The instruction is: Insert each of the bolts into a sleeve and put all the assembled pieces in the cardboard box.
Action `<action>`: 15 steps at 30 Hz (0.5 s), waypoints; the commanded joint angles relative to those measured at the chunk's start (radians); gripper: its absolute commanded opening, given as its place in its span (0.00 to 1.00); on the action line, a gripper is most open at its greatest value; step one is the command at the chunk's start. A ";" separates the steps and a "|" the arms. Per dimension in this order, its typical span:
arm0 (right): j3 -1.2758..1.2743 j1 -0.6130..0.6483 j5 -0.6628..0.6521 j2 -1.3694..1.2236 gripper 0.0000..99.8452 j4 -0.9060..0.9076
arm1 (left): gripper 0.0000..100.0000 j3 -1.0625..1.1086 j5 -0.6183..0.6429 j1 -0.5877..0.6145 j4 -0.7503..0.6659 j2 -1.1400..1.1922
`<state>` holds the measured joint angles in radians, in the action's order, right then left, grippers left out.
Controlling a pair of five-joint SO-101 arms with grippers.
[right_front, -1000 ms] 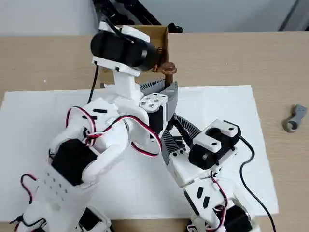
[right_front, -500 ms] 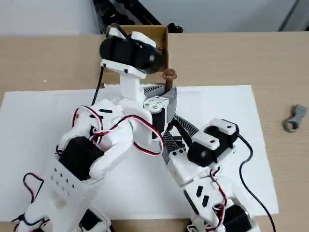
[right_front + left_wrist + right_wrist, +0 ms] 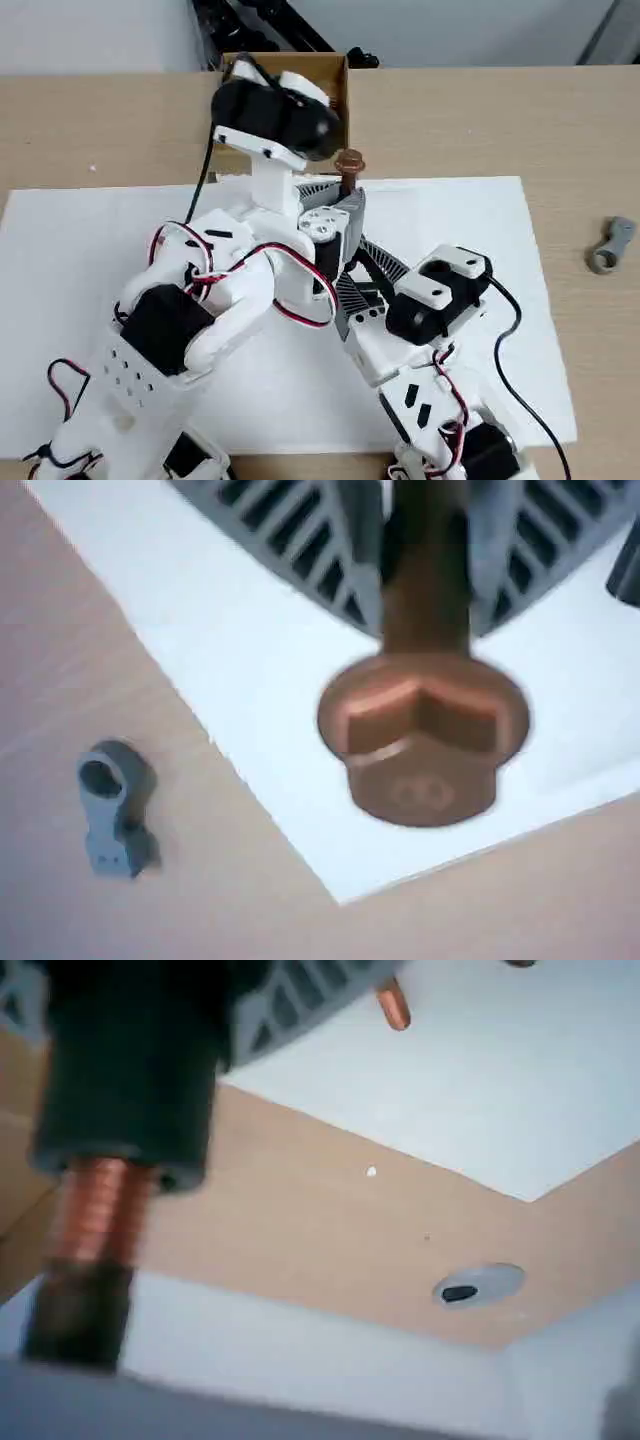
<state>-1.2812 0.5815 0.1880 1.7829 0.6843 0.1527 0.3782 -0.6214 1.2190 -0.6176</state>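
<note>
When I looked over, the left gripper had its jaws clamped tight on the shaft of a copper bolt. The head stuck out past the fingertips, right by the near right corner of the cardboard box. The right gripper sat just near of it over the white sheet; honestly couldn't tell if it was open. A black sleeve had copper thread poking out. A small grey part lay way off right on bare table.
</note>
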 commanded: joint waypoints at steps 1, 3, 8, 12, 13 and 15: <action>0.012 0.001 0.005 0.008 0.00 -0.022 | 0.07 -0.062 -0.014 -0.002 0.072 -0.012; 0.012 0.001 0.005 0.007 0.00 -0.021 | 0.13 -0.097 -0.012 0.003 0.118 -0.011; 0.012 -0.001 0.005 0.007 0.00 -0.021 | 0.16 -0.160 -0.011 0.003 0.172 -0.006; 0.020 -0.031 0.005 -0.004 0.00 -0.030 | 0.18 -0.213 -0.011 0.005 0.213 -0.005; 0.029 -0.042 0.005 -0.018 0.00 -0.030 | 0.18 -0.225 -0.011 0.015 0.221 -0.005; 0.072 -0.056 0.005 -0.062 0.00 -0.031 | 0.18 -0.245 -0.015 0.058 0.226 -0.005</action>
<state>-1.2797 0.5478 0.1864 1.7584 0.6828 -0.0345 0.3721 -0.6045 1.4369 -0.6176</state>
